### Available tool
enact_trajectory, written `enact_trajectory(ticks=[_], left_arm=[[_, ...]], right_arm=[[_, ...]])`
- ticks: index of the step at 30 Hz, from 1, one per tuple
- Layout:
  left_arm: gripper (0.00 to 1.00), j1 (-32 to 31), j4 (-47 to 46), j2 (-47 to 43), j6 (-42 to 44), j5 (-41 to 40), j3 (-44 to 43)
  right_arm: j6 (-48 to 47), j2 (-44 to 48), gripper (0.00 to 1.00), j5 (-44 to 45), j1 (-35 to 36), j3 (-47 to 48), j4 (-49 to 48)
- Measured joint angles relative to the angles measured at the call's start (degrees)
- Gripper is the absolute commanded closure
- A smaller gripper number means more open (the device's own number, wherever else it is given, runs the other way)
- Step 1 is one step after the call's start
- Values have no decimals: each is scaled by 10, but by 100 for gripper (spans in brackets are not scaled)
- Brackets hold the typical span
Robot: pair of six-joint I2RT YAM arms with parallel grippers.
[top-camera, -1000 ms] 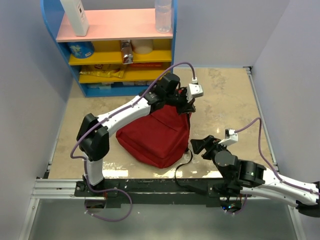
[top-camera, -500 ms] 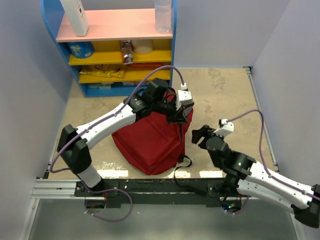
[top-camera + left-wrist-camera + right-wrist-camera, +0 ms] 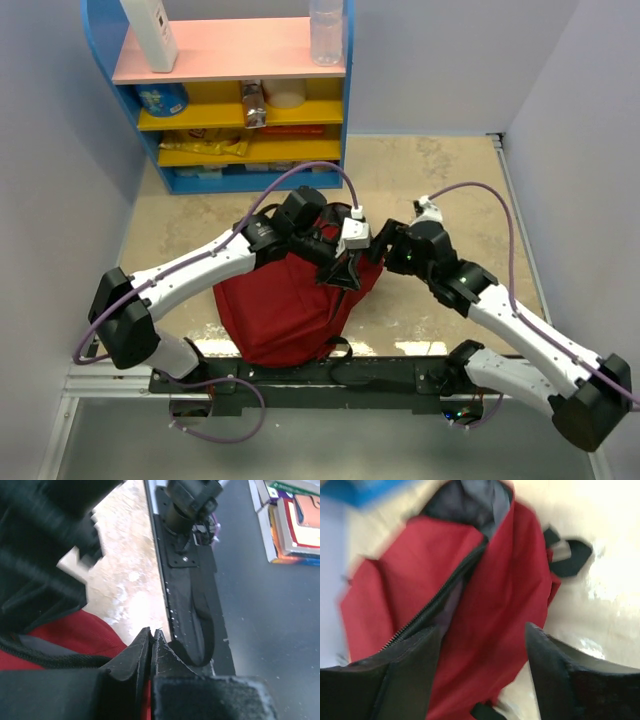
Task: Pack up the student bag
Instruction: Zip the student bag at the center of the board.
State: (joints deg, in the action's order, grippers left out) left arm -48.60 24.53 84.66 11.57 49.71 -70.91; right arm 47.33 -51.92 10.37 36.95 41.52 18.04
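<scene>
The student bag [image 3: 275, 310], dark red, stands on the table close to the near rail. My left gripper [image 3: 341, 268] sits at its upper right corner, and its jaws [image 3: 151, 631] are pressed together with red fabric [image 3: 75, 630] showing between the fingers. My right gripper [image 3: 380, 248] hovers just right of the left one, jaws apart. In the right wrist view it [image 3: 482, 647] hangs open over the bag [image 3: 495, 605], whose zipper [image 3: 437, 600] gapes and shows grey lining [image 3: 480, 497]. Nothing is between the right fingers [image 3: 560, 675].
A blue shelf unit [image 3: 345, 100] with pink and yellow boards stands at the back left, with a clear bottle [image 3: 327, 30] and a white container [image 3: 150, 30] on top. The black mounting rail [image 3: 300, 375] runs along the near edge. Stacked books [image 3: 295, 520] lie beyond the rail.
The left gripper has drawn the bag towards the near left edge. The right arm swung up from the near rail to the bag's top right, beside the left gripper.
</scene>
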Motion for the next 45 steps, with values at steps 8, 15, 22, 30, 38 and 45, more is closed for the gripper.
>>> enact_trajectory(ticks=[8,15,22,30,38,45], left_arm=[[100,-16,-5,-10,19,2,28],[100,-34,-9,-30,70,-14,74],[100,-36,-13,-32,93,-26,102],[100,-36,-14,-32,96,-32,102],[100,-36,-22,-36,103,-35,103],[100,-36,-33,-47,104,-42,108]], right_arm=[[-30,-54,45,-75,-7,-8,35],[-89,-202,36,-136,-9,78,-6],[-154,-209,35,-112,8,94,0],[-195,-278,48,12,66,123,71],[-195,-280,100,58,66,160,106],[-207,-273,100,71,43,178,124]])
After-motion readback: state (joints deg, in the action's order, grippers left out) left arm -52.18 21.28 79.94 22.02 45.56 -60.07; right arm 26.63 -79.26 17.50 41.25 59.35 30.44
